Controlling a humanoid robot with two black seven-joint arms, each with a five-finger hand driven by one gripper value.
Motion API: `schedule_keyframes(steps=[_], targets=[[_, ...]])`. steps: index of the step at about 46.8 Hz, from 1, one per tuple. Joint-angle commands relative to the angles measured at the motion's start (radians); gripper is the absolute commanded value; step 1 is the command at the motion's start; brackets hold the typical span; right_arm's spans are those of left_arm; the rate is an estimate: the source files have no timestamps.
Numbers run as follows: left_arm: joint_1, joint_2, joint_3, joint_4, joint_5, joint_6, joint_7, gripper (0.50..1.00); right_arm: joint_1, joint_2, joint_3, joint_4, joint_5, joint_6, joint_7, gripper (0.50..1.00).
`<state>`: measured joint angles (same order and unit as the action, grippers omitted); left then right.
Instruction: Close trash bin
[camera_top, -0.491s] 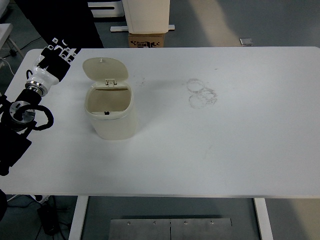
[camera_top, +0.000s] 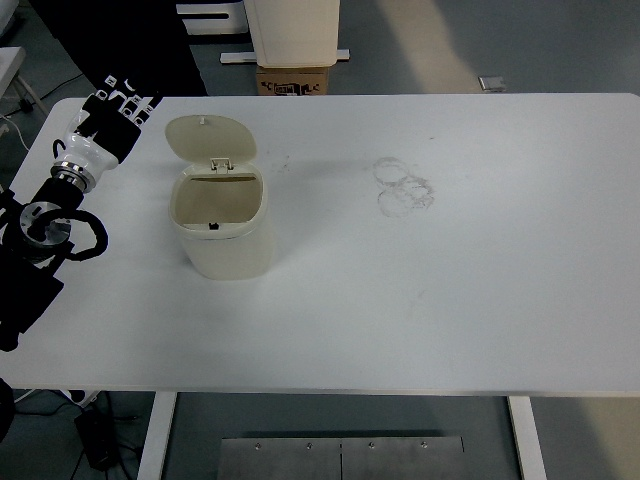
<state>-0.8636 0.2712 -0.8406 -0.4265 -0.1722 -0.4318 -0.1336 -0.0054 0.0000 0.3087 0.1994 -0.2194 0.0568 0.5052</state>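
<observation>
I am keeping the left hand (camera_top: 118, 104), fingers loosely spread and empty, at the table's (camera_top: 480, 300) far left, just left of the trash bin (camera_top: 222, 225), because its lid (camera_top: 210, 138) is standing open and needing a push.

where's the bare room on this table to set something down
The whole right half of the white table is bare, past the faint ring marks. The strip along the near edge, in front of the trash bin, is free too. The left end is crowded: the bin, its open lid, and the left hand.
</observation>
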Motion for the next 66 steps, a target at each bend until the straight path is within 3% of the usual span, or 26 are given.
schedule_keyframes(steps=[1,5,9,14,25,29,34,42,51,57,66], targets=[[-0.005,-0.003,0.000,0.000,-0.001,0.010,0.000,1.000,0.001,0.000,0.000,0.000,0.000,0.000,0.001,0.991],[-0.005,-0.001,0.006,-0.014,-0.003,0.018,0.006,1.000,-0.001,0.000,0.000,0.000,0.000,0.000,-0.001,0.991],[0.001,0.009,0.003,-0.110,0.002,0.048,0.008,1.000,-0.001,0.000,0.001,0.000,0.000,0.000,-0.001,0.991],[0.001,0.068,0.006,-0.182,-0.001,0.085,0.011,1.000,-0.001,0.000,0.000,0.000,0.000,0.000,-0.001,0.991],[-0.051,0.155,0.021,-0.264,0.003,0.100,0.016,1.000,0.001,0.000,0.001,0.000,0.000,0.000,-0.001,0.991],[-0.071,0.186,0.040,-0.287,0.003,0.102,0.043,1.000,-0.001,0.000,0.000,0.000,0.000,0.000,0.001,0.991],[-0.124,0.229,0.124,-0.301,0.014,0.102,0.086,1.000,0.001,0.000,0.000,0.000,0.000,0.000,-0.001,0.991],[-0.224,0.269,0.281,-0.314,0.016,0.093,0.100,1.000,0.001,0.000,0.000,0.000,0.000,0.000,0.001,0.991],[-0.285,0.345,0.440,-0.469,0.023,0.085,0.129,1.000,0.001,0.000,0.000,0.000,0.000,0.000,-0.001,0.991],[-0.348,0.382,0.563,-0.506,0.059,0.082,0.131,1.000,-0.001,0.000,0.000,0.000,0.000,0.000,-0.001,0.991],[-0.442,0.440,0.670,-0.538,0.120,0.008,0.132,1.000,-0.001,0.000,0.000,0.000,0.000,0.000,-0.001,0.991]])
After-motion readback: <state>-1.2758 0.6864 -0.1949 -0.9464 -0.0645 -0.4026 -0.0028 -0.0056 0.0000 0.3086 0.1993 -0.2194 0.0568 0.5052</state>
